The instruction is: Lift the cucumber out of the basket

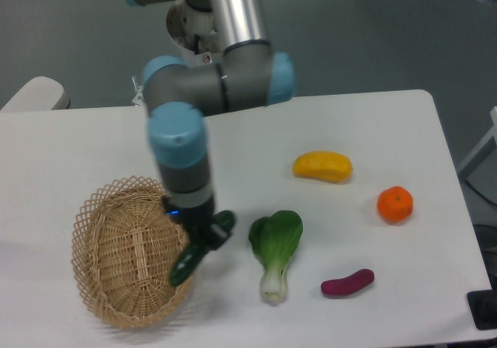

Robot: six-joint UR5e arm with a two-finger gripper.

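- Basket (128, 259) sits on the far left of the white table (70, 154), one oval wicker thing with a lacy rim, nothing visible inside it.
- Right at the basket's right edge, the end effector (200, 235) hangs off the arm (180, 150) and is clamped around the middle of the cucumber (186, 264), fingers closed on it.
- Only one cucumber, dark green and glossy. It's over the basket's right rim, half over the wicker and half over the table. Can't tell for sure if the low end touches the rim.
- Its long axis runs on a diagonal: lower end points down-left toward the basket, upper end points up-right toward the bok choy (275, 247).
- Bok choy is the closest neighbor, just beside the cucumber's upper tip, one piece, leaves up and white stem toward the front edge.
- Further right: one short purple vegetable (347, 283) lying near the front, one yellow mango-looking fruit (323, 166) farther back, and one orange (394, 204) well off to the right.
- Those three are well apart from the end effector and from each other, nothing stacked or touching.
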